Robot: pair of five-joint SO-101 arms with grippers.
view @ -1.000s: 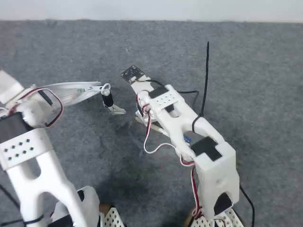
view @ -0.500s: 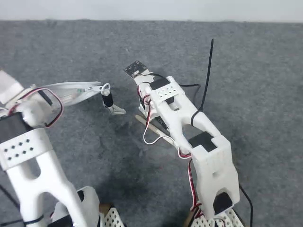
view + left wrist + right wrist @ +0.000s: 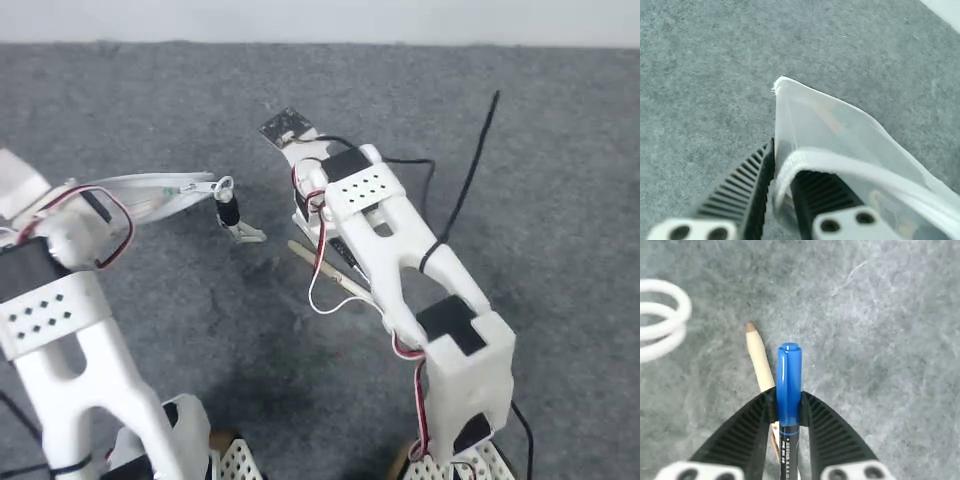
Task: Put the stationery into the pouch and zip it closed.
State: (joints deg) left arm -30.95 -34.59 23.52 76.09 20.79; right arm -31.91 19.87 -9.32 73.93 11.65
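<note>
Presently: right pincer pinching a blue pen, barrel end cut off; pencil on carpet beneath, partly hidden. Left pincer pinching pouch rim; contents indistinct.

Clear pouch at L, wooden pencil on carpet by R arm

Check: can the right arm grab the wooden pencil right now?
Probably not: the right gripper is shut on the blue pen, so its jaws are full. The wooden pencil lies uncovered on the carpet near it.
</note>
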